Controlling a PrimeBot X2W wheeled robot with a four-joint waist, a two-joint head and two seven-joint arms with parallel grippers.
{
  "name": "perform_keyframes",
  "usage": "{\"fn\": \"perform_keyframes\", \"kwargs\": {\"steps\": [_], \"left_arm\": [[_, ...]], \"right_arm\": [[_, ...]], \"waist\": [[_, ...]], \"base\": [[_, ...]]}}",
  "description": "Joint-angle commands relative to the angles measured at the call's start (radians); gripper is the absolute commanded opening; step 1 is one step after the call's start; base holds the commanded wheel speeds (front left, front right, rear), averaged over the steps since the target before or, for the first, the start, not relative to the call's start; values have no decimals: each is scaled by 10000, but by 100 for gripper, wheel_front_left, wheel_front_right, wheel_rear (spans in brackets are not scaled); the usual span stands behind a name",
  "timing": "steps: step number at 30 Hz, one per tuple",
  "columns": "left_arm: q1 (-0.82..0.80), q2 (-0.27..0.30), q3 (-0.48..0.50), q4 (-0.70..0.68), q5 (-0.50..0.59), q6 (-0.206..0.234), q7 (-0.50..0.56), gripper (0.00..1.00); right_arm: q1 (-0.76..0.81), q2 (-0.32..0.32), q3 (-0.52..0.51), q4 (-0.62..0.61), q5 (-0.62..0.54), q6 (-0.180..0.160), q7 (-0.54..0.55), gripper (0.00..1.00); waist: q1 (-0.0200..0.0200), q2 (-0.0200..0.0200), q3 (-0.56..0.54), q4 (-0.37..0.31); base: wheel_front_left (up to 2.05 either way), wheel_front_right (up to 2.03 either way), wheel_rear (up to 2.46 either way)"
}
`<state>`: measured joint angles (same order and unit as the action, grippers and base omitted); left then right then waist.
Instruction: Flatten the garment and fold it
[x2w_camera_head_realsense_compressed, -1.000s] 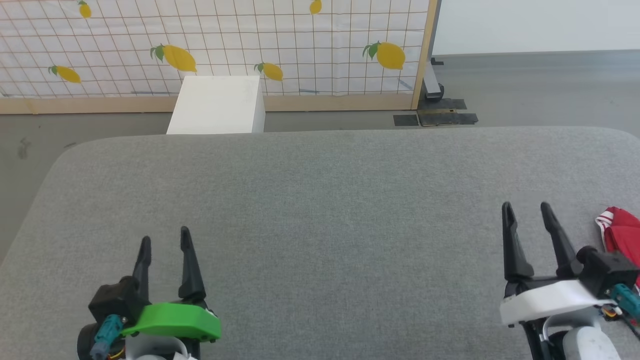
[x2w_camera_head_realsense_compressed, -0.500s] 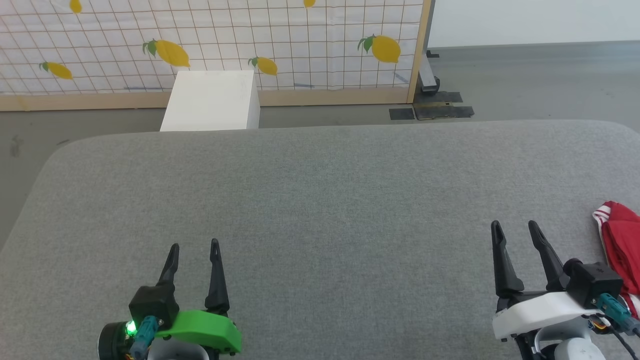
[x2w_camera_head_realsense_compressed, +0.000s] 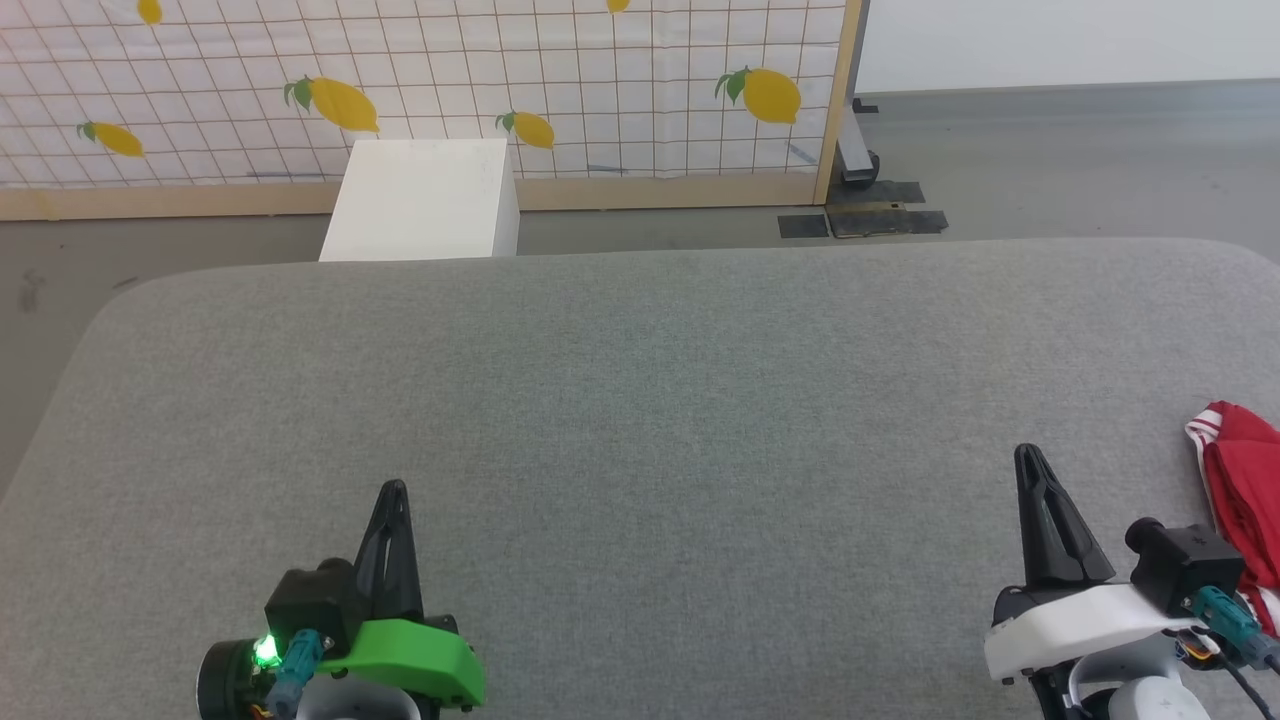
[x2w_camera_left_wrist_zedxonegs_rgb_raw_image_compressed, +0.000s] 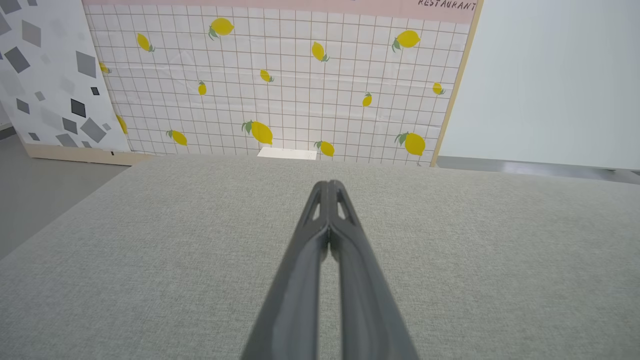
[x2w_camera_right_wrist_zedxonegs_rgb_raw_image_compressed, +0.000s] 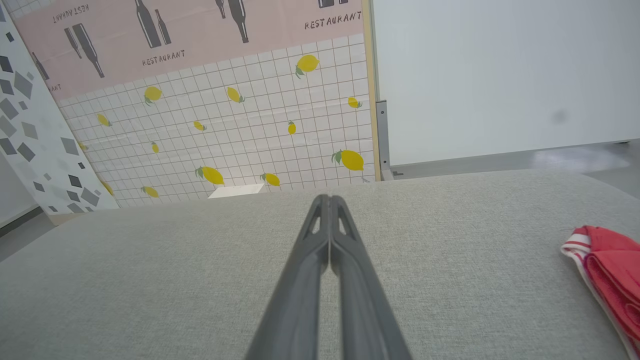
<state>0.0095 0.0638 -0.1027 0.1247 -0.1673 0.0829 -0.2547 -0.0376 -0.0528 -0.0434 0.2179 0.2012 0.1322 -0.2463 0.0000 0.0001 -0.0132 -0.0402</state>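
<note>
Closed, empty: left claw (x2w_camera_head_realsense_compressed: 393, 488), right claw (x2w_camera_head_realsense_compressed: 1028, 453). The garment (x2w_camera_head_realsense_compressed: 1240, 490) sits folded at surface (x2w_camera_head_realsense_compressed: 640, 400) right edge. Best: stay put, it's already folded.

The left hand (x2w_camera_head_realsense_compressed: 393, 490) has a green shell (x2w_camera_head_realsense_compressed: 415, 652), the right hand (x2w_camera_head_realsense_compressed: 1028, 455) a white shell (x2w_camera_head_realsense_compressed: 1080, 615). Both have dark fingers (x2w_camera_head_realsense_compressed: 1050, 540), black blocks (x2w_camera_head_realsense_compressed: 310, 610) and teal connectors (x2w_camera_head_realsense_compressed: 297, 668).

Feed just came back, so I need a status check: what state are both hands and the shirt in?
Left hand: shut, empty.
Right hand: shut, empty.
Shirt: folded up, not held, lying to the right of the right hand.
</note>
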Motion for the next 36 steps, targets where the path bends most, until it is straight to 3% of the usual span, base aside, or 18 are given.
{"fn": "perform_keyframes", "kwargs": {"steps": [1, 36], "left_arm": [[-3, -5, 36, -39, 59, -29, 70, 0], [-30, -42, 320, -385, 521, -258, 779, 0]], "right_arm": [[13, 1, 15, -70, -66, -1, 54, 0], [117, 8, 135, -674, -623, -5, 743, 0]], "waist": [[0, -1, 1, 6], [0, -1, 39, 120]], "base": [[0, 0, 0], [0, 0, 0]]}}
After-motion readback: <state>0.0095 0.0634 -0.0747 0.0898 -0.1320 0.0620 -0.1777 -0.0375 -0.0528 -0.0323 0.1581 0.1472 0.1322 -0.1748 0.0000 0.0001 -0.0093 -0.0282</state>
